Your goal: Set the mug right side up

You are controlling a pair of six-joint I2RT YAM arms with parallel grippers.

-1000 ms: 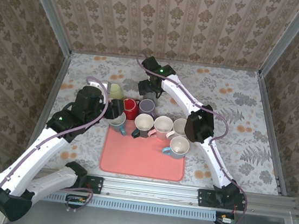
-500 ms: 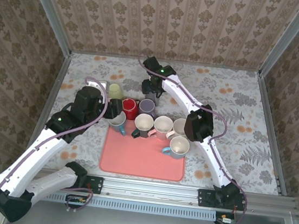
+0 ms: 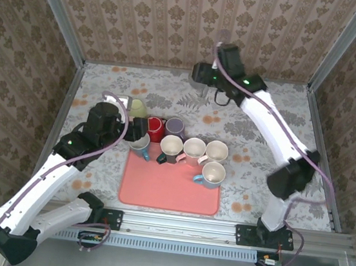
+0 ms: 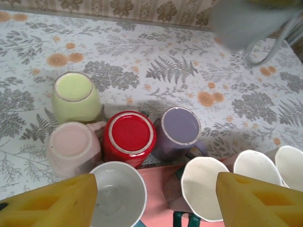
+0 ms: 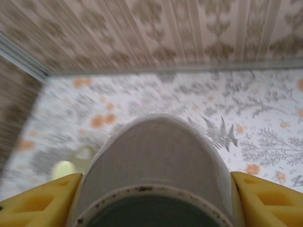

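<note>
Held grey mug aloft over far tabletop in right jaws, left jaws parted, empty; might have slipped mid-turn and smashed.

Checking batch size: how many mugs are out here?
10. On the mat: grey mug, black-handled mug, peach mug, cream mug, blue mug. Behind it: green mug, pink mug, red mug, purple mug. Right gripper holds a pale mug. Arms may hide others.
</note>
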